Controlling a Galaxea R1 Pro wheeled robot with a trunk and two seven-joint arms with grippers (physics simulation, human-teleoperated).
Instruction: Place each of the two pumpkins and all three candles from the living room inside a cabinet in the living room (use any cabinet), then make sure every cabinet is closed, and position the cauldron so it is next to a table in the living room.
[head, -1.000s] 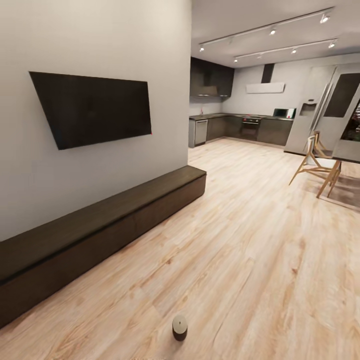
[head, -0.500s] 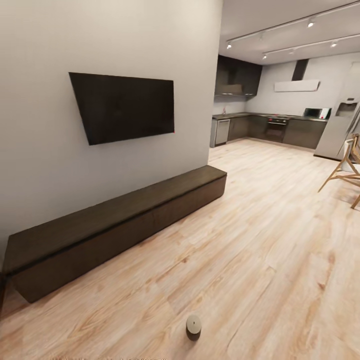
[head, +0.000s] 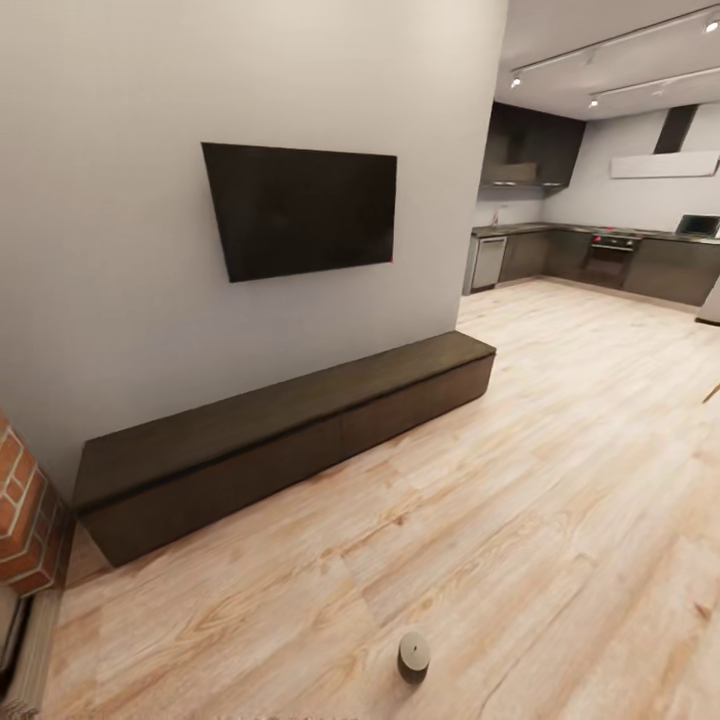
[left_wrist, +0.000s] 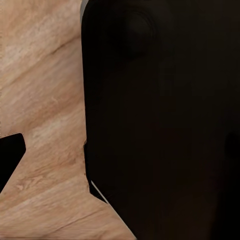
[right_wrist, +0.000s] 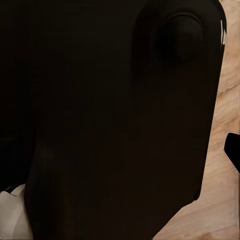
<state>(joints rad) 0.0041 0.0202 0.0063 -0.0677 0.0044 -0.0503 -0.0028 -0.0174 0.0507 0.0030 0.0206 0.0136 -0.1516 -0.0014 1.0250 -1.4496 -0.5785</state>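
Brick fireplace (head: 22, 520) cut by the frame edge; far kitchen counter (head: 610, 262) likewise, details indistinct.

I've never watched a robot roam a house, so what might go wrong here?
The small candle stands alone on the wooden floor, right in front of the robot; rolling onward could knock it away. The cabinet looks fully closed, so a drawer must be opened before anything goes in.
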